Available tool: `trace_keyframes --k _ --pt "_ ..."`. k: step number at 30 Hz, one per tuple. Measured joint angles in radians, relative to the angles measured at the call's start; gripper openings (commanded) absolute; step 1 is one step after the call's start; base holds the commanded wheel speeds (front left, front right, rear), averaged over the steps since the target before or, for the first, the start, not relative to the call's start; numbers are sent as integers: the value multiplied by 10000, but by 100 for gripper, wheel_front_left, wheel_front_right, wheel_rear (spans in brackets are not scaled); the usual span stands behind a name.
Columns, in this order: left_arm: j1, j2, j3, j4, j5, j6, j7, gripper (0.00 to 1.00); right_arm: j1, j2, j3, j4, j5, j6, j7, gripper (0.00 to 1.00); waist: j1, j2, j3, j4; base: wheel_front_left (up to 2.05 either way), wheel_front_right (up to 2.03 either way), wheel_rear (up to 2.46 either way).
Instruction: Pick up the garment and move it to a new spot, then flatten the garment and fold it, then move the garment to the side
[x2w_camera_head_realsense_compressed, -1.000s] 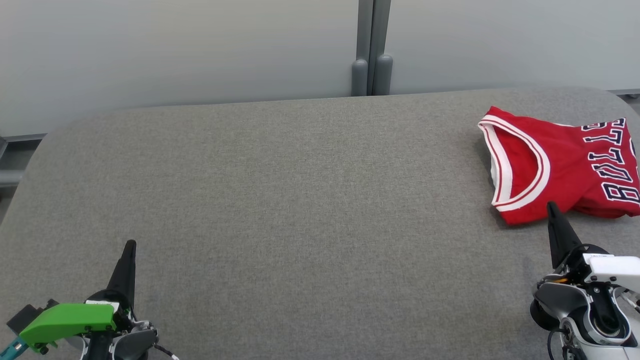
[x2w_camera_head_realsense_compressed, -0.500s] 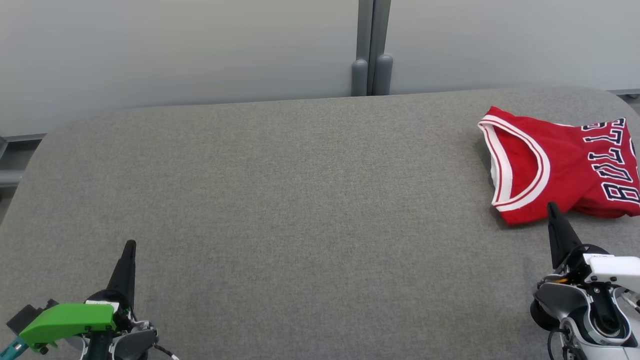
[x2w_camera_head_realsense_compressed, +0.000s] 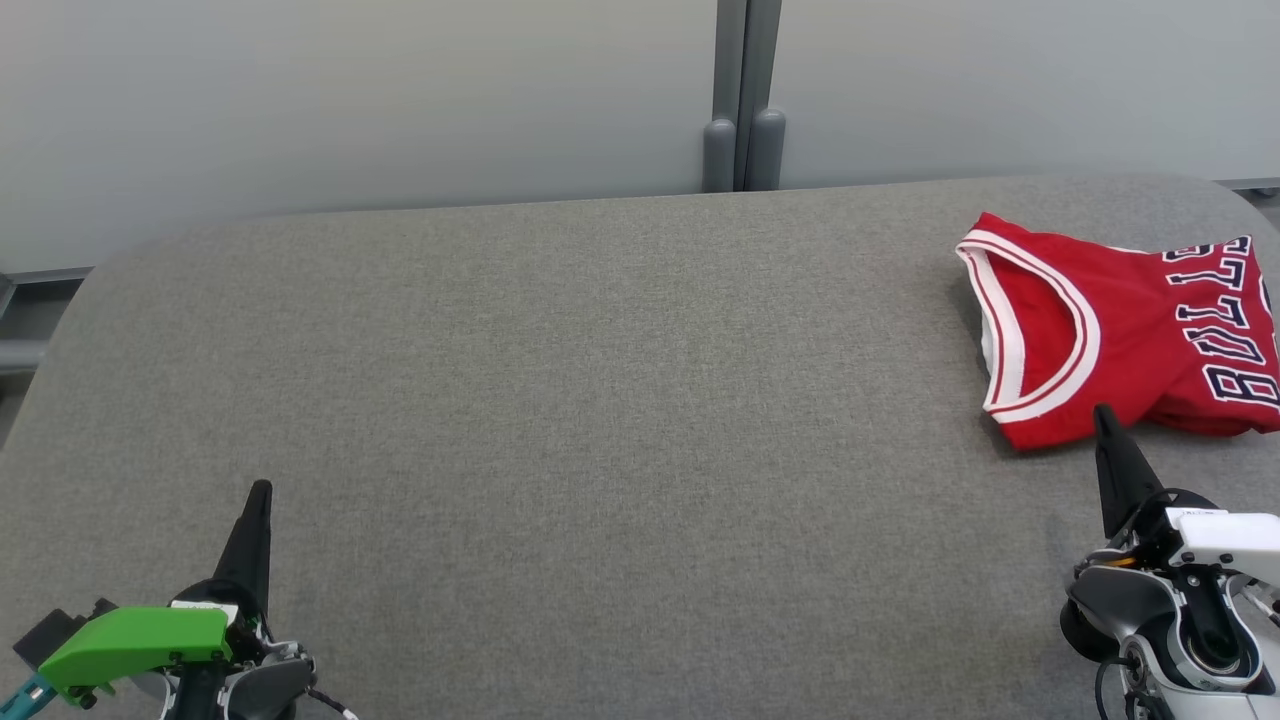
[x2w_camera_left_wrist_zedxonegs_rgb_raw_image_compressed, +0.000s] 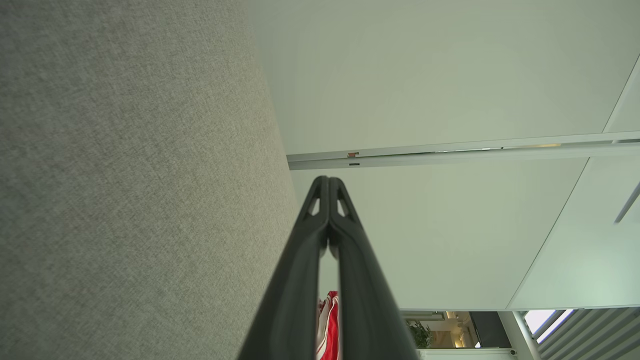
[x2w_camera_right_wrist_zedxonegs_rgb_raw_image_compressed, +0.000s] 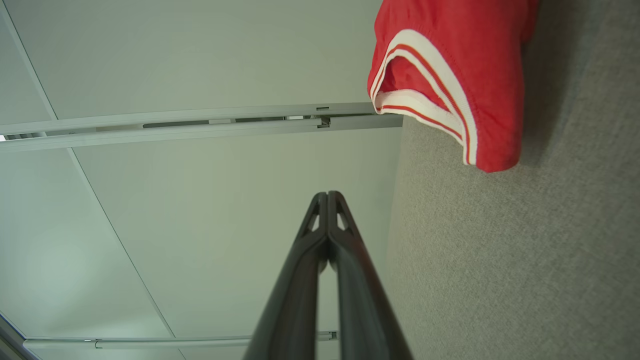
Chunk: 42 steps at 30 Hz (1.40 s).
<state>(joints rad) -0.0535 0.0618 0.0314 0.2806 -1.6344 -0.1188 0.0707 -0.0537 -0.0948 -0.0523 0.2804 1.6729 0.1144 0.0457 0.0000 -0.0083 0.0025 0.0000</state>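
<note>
Head view shows a red shirt (x2w_camera_head_realsense_compressed: 1120, 330) lying bunched up at the right edge of the frame, on a big gray table (x2w_camera_head_realsense_compressed: 600, 400). The right gripper (x2w_camera_head_realsense_compressed: 1102, 415) is at the lower right, its tip near the shirt's bottom edge. Its fingers are pressed together and hold nothing. The left gripper (x2w_camera_head_realsense_compressed: 258, 492) is at the lower left, well apart from the shirt, closed tight and empty too.

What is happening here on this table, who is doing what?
Nothing is being handled at this moment. A red jersey lies at the right side of the grey table and looks folded. The right pincer is shut and holds nothing, with its tip near the jersey's front edge. The left pincer is also shut and empty, far from the jersey at the lower left of the head view.
</note>
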Motion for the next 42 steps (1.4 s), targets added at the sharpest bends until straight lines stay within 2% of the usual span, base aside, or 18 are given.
trace_keyframes --k 42 --pt "-3 -4 21 -10 0 -2 2 0 -2 17 -48 -4 -10 0 4 0 0 0 3 0 0 0 0"
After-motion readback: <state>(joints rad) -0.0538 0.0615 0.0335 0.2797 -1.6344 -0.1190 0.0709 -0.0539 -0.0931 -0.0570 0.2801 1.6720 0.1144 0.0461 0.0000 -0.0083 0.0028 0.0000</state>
